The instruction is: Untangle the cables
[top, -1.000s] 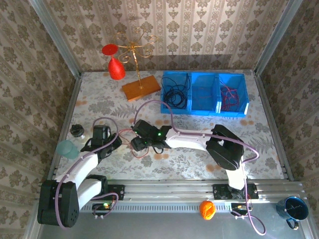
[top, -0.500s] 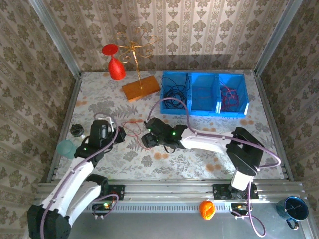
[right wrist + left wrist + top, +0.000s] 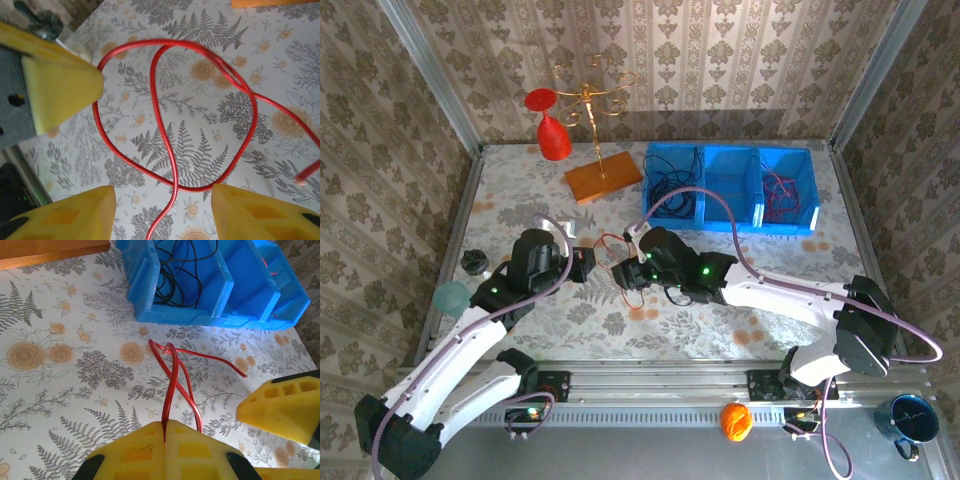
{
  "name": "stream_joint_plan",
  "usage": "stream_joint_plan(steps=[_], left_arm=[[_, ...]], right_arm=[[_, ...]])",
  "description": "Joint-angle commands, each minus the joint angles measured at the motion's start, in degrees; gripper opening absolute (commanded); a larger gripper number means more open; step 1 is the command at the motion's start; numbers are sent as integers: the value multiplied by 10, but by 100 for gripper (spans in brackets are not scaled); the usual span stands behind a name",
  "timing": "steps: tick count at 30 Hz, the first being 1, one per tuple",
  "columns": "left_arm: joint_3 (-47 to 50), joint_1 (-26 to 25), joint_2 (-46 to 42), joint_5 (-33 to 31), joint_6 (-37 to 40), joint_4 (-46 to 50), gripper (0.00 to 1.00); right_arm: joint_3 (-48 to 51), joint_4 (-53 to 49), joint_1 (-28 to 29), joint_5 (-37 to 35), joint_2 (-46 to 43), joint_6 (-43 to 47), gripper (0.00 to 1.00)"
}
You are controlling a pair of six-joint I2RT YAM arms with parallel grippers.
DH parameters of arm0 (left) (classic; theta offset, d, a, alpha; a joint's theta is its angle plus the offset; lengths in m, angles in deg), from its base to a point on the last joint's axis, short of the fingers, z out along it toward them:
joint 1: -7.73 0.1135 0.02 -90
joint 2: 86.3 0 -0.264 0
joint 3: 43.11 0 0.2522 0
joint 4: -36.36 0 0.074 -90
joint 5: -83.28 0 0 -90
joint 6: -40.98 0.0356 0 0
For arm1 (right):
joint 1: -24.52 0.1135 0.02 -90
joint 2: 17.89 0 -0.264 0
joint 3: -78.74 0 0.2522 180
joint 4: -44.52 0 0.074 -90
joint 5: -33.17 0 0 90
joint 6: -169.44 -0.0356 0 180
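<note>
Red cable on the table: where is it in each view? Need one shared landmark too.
Top external: red cable mid-table, slightly left of centre.
Left wrist: cable at centre, running up from the bottom.
Right wrist: cable is a big loop across the middle.
Shared landmark: wooden stand base.

Enclosure walls: beige damask wallpaper, standing beyond and to either side of the left gripper. Corner posts: bare metal. Tabletop beneath it: floral-and-fern patterned covering. Metal rail behind it, along the near edge. Lighting soft and even.
</note>
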Motion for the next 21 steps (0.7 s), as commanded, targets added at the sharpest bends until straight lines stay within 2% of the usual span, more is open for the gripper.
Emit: stream_joint_plan(steps=[1,10,12,14,16,17,21], left_arm=[[-8,-5,0,20,4,-18,0],[4,-6,-1,71,0,-41,0],[7,-6,-3,72,0,-41,0],[7,-6,-5,66,2,-35,0],[10,-6,-8,47,4,-26,0],[12,-4,-10,35,5,-22,0],[32,15,-9,-10,-17,-13,0]], right_arm=[[7,15,-1,21,8,4,49],[6,58,-21,30,45,-11,47],[7,62,-26,32,50,-16,39],[8,58,-26,34,47,-12,19],[16,53,-26,32,26,-12,4],[23,51,-26,30,11,-8,0],[56,28,-30,-2,-80,7,0]])
